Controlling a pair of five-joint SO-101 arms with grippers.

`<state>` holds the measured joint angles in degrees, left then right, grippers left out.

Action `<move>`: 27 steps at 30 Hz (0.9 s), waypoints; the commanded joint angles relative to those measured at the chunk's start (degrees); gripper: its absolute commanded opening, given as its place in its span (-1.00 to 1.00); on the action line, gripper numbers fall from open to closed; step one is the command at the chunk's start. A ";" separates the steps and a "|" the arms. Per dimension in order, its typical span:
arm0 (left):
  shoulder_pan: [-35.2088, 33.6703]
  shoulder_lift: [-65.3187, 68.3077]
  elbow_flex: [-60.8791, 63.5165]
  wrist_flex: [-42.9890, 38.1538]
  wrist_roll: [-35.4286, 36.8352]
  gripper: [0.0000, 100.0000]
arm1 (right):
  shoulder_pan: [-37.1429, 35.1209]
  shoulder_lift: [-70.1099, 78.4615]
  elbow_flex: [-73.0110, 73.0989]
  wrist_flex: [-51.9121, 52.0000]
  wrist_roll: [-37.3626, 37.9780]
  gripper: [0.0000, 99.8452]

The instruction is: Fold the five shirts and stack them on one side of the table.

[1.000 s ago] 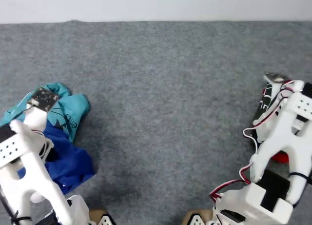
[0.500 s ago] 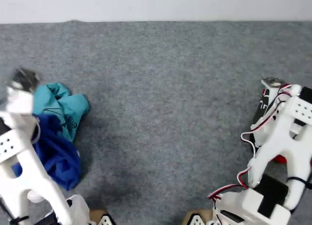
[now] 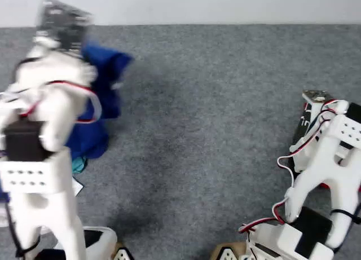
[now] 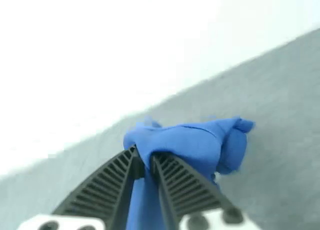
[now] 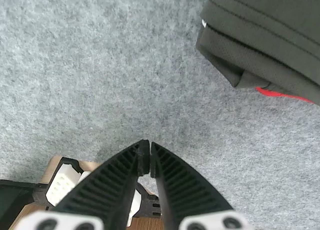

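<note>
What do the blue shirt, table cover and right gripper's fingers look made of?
The blue shirt: soft knit cloth, likely cotton, matte; it bunches and drapes in loose folds.
The table cover: grey felt or short carpet, with a fuzzy, speckled matte nap.
The right gripper's fingers: black rigid plastic, probably printed, with ribbed faces.

Far back on the left, up over the mat (image 3: 214, 102): a shirt (image 4: 200, 140), pinched in the left gripper (image 4: 145, 165). Under that arm, near the left edge: another shirt (image 3: 79, 165). At the right edge: a stack (image 5: 270, 45). Beside it, nearer the front: the right gripper (image 5: 146, 152).
</note>
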<state>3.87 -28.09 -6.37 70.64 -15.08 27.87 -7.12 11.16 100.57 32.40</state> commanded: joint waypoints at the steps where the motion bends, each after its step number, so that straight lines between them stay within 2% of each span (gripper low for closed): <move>1: 12.75 -0.97 -2.59 -10.29 0.18 -0.99 | -0.40 -2.77 -0.26 2.24 -0.70 -0.98; 4: 19.69 -0.97 -2.59 -15.82 -3.16 -0.99 | -0.40 -2.77 -0.26 2.24 -0.70 -0.98; 6: 22.59 -0.97 -2.51 -16.70 -4.84 -0.99 | -0.40 -2.77 -0.26 2.24 -0.70 -0.98; 10: 22.51 0.00 3.21 -16.18 -7.12 -0.99 | -0.66 -2.77 -0.26 2.24 -4.22 -0.98; 17: 5.54 0.62 19.47 -8.88 -6.95 -0.98 | -3.91 -2.42 -0.35 2.24 -5.36 -0.98; 21: -4.22 0.79 34.51 -9.67 -8.18 -0.97 | -9.71 -2.33 -0.35 2.24 -5.54 -0.98; 24: -10.73 0.35 45.41 -13.01 -10.90 -0.80 | -15.69 -2.33 -0.62 2.15 -5.54 -0.98; 27: -17.05 0.26 50.33 -15.47 -10.90 -0.65 | -22.55 -2.24 -0.70 1.80 -5.54 -0.98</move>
<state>-7.47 -26.95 40.48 57.98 -25.01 11.16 -7.12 11.16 100.57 27.47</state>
